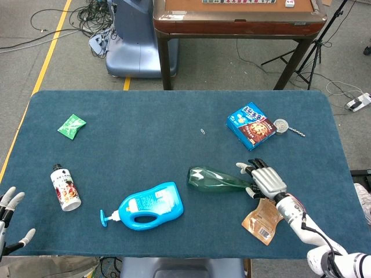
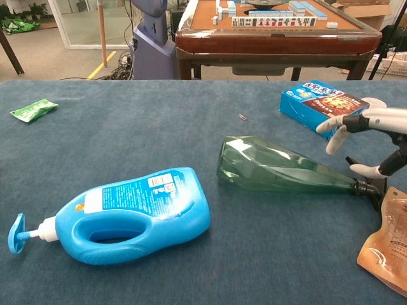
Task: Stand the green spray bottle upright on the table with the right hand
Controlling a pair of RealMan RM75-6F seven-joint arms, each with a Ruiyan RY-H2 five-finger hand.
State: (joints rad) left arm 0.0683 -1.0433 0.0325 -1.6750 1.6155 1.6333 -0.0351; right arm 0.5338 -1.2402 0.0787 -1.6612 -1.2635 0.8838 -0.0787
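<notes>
The green spray bottle (image 1: 213, 178) (image 2: 280, 170) lies on its side on the blue table (image 1: 145, 145), base to the left and black spray head to the right. My right hand (image 1: 265, 180) (image 2: 365, 136) hovers over the neck and spray head end. Its fingers (image 2: 332, 126) arch above the neck, apart from it, and the thumb (image 2: 367, 170) sits low beside the spray head. The fingers have not closed around the bottle. My left hand (image 1: 10, 215) shows at the near left table edge, fingers spread and holding nothing.
A blue detergent bottle (image 1: 148, 205) (image 2: 127, 216) lies near the front. A brown pouch (image 1: 264, 217) (image 2: 388, 244) lies just beside the right hand, with a blue cookie box (image 1: 251, 125) (image 2: 321, 98) behind it. A small white bottle (image 1: 65, 187) and green packet (image 1: 72, 125) lie left.
</notes>
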